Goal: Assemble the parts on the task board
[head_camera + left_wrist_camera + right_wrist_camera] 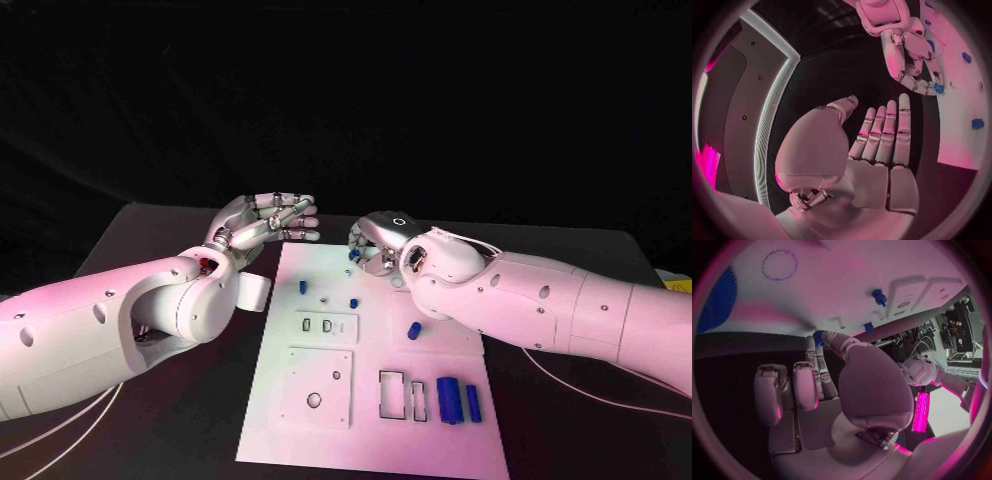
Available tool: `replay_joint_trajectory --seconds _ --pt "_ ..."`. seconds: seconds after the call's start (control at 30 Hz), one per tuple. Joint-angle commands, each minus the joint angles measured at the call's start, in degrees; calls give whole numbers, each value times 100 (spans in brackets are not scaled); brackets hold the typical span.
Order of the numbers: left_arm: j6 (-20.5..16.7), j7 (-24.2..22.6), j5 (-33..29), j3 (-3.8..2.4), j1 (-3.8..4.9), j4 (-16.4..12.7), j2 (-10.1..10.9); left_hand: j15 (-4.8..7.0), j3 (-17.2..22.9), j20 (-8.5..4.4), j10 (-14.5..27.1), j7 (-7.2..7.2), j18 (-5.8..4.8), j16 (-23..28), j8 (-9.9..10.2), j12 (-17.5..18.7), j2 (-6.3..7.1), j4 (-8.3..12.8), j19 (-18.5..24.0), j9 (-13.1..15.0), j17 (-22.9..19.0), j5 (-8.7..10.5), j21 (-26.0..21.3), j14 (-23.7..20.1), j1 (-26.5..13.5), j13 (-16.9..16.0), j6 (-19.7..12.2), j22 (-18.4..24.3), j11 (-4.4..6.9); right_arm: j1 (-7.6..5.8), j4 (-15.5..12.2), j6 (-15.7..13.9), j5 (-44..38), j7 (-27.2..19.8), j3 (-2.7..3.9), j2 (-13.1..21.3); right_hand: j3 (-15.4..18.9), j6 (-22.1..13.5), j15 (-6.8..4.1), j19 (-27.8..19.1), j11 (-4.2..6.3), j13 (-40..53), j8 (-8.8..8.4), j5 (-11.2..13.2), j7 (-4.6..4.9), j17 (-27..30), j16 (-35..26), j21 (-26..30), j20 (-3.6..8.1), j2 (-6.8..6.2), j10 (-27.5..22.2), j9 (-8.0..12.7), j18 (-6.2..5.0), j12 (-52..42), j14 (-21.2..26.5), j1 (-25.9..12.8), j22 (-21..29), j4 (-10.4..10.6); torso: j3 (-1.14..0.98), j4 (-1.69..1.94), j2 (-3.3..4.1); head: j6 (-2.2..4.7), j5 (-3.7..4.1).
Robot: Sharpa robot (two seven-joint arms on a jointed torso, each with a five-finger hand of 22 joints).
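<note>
In the head view, the right hand (387, 245) covers the far right corner of the task board (310, 440), and its fingers are curled but still visible. A small blue part (819, 336) at the fingertips (831, 336) in the right wrist view is too largely covered to tell its shape. The large blue shape (717, 302) there is cut off by the circle's rim.

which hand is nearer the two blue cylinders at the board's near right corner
Right. The right hand is at the task board's far edge, its arm passing just above the blue cylinders. The left hand hovers off the board's far left corner, farther away.
</note>
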State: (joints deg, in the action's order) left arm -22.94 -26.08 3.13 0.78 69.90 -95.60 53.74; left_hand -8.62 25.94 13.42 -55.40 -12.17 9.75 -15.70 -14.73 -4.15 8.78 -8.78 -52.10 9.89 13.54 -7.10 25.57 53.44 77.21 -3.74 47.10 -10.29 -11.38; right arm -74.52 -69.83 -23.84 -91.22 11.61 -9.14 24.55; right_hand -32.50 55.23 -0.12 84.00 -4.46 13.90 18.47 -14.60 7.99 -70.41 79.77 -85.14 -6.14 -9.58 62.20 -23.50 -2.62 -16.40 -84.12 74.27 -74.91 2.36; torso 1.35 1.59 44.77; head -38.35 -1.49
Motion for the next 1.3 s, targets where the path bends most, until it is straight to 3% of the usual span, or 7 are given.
replay_joint_trajectory --seconds 0.03,0.27,0.53,1.0,1.17,1.23,1.3 --pt "45 -31 -16 -5 16 -20 -10 23 -2 2 35 -204 51 -8 30 27 -23 36 19 -2 5 15 20 -1 -31 0 -35 3 11 7 48 133 -29 -38 -2 -33 -24 -47 11 91 -5 6 -8 11 5 10 22 -5 13 37 -56 -6 72 21 -220 -34 -699 -8 2 0 0 -12 -9" --pt "45 -23 -16 -5 24 -20 -6 24 -2 3 34 -204 52 -9 29 27 -23 39 19 -1 10 16 24 1 -33 0 -34 2 11 16 83 164 -25 -50 -3 -67 -16 -182 51 28 -53 -5 -105 60 52 80 -3 56 -20 -28 -189 -13 50 76 -197 -95 -609 8 -4 -9 -3 15 -4" --pt "49 -13 -16 -5 28 -11 6 24 -2 3 34 -204 52 -9 29 27 -23 39 19 -1 10 16 24 1 -33 0 -34 2 11 17 13 -3 24 17 -4 11 259 -843 148 -274 -157 -20 -599 351 166 445 -173 395 -134 -361 -708 34 -64 125 -82 -316 -142 123 -2 -13 -5 9 -10" --pt "114 5 -16 -4 28 -20 86 23 -4 4 40 -207 53 -10 31 30 -22 40 19 -1 14 17 28 3 -37 1 -39 1 9 -145 -1253 -521 799 -197 22 1405 555 -538 65 14 -60 393 -450 140 164 90 87 152 -51 -319 -59 -213 30 -758 -193 -242 -554 277 -8 -83 -44 85 82" --pt "154 16 -16 -3 27 -21 89 23 -3 4 40 -207 53 -10 31 30 -22 41 19 -1 16 17 29 3 -37 1 -40 1 9 -233 -1563 -327 1515 -321 30 1973 788 -682 -17 193 53 2352 -142 88 82 -149 263 -35 62 -330 -145 -497 96 -3199 -248 -202 -858 370 -18 -117 -65 86 130" --pt "161 19 -16 -3 27 -15 91 23 -3 4 40 -205 54 -11 31 30 -22 43 19 -1 18 16 31 4 -36 1 -40 1 9 -251 -1609 -134 1656 -297 32 2156 850 -843 5 332 8 4550 -84 78 115 -615 506 -189 5 -326 555 -566 154 -5204 -336 -212 -1090 459 -26 -128 -66 88 135" --pt "165 20 -17 -3 27 -8 92 24 -2 5 39 -204 54 -11 31 29 -22 44 19 -1 19 16 32 5 -35 0 -40 1 10 -258 -1618 56 1711 -230 33 2257 895 -920 43 379 -17 5250 -85 94 146 -1044 696 -240 -16 -345 933 -578 171 -5777 -415 -222 -1165 496 -40 -136 -66 86 134"
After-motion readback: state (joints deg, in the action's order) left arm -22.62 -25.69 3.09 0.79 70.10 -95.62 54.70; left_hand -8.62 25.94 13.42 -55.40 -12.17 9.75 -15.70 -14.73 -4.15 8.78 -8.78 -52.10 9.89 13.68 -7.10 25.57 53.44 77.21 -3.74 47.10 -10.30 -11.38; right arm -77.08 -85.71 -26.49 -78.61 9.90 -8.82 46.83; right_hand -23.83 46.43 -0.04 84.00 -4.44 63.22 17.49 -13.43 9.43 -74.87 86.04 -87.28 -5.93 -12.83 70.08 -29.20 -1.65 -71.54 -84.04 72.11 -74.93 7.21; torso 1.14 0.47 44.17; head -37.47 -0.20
